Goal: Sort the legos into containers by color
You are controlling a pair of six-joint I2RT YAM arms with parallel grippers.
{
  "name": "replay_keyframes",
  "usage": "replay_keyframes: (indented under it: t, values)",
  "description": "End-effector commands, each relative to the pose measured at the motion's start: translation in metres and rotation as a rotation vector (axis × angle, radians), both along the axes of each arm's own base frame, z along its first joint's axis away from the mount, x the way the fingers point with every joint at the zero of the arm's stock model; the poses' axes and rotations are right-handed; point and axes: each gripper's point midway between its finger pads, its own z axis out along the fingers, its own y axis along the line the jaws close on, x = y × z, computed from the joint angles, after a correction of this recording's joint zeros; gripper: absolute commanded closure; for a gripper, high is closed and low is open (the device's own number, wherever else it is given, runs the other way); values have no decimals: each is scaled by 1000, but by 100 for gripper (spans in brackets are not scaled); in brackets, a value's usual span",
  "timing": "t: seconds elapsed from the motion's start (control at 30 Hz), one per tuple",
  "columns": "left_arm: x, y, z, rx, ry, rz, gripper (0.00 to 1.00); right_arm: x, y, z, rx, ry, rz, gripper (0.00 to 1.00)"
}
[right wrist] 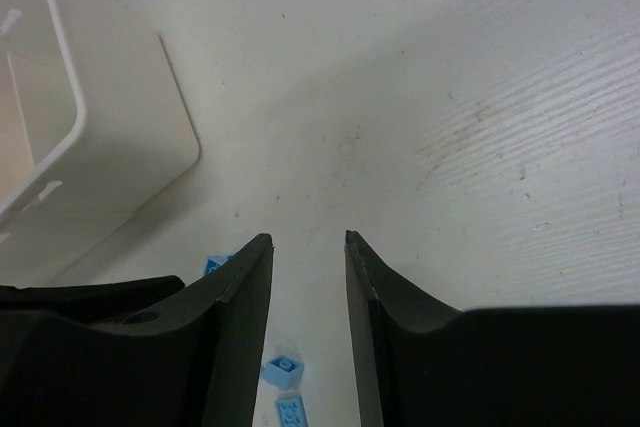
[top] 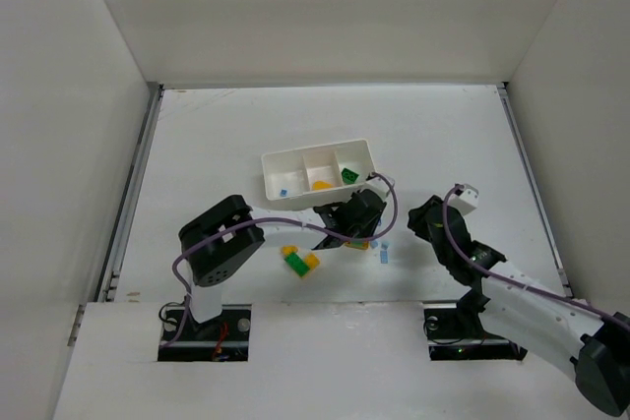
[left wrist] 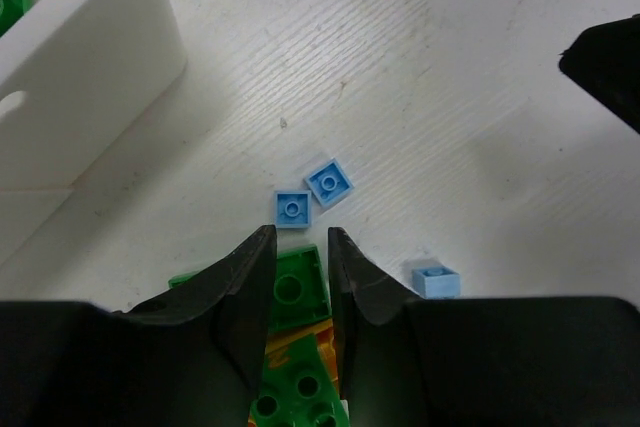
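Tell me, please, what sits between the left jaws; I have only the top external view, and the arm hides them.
Observer: A green lego fills the gap between the left gripper jaws; I cannot tell whether it is clamped.
Operator: Is anything just ahead of them?
Observer: Two flat pale blue legos lie side by side just beyond the jaws.
Operator: And the right jaws?
Observer: The right gripper is open, with nothing between its jaws.

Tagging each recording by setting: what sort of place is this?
Probably a lab robot cell: plain white walls box in a white table, a left arm and right arm are bolted at its near edge, and a compartment tray and legos lie on it.
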Motion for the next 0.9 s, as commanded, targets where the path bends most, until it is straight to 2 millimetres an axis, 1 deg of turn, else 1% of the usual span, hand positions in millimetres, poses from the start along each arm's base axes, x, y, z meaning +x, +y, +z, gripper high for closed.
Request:
replay_keyframes:
  t: [0.0, 0.1, 0.17, 0.33, 0.4, 0.63, 0.77, 0.87]
  values:
    - [11, -5, 12, -14, -15, 0, 76, 6, 7, 9, 39, -34, 9, 59]
    - [15, -2, 4, 2, -8, 9, 76, 7, 10, 9, 39, -35, 22, 60]
    - [14, -5, 1, 1, 0, -3, 76, 8, 11, 8, 39, -32, 24, 60]
    - [13, -10, 0, -13, 8, -23, 76, 8, 17, 3, 35, -20, 38, 59]
    - [13, -11, -2, -15, 11, -28, 76, 10, 18, 3, 35, -23, 41, 59]
    - [14, -14, 3, -37, 2, -25, 77, 11, 19, 3, 33, -29, 45, 59]
    - [20, -16, 2, -32, -12, -12, 72, 12, 21, 5, 34, -35, 54, 59]
    - [29, -12, 5, -17, -46, 23, 69, 12, 23, 6, 37, -38, 62, 59]
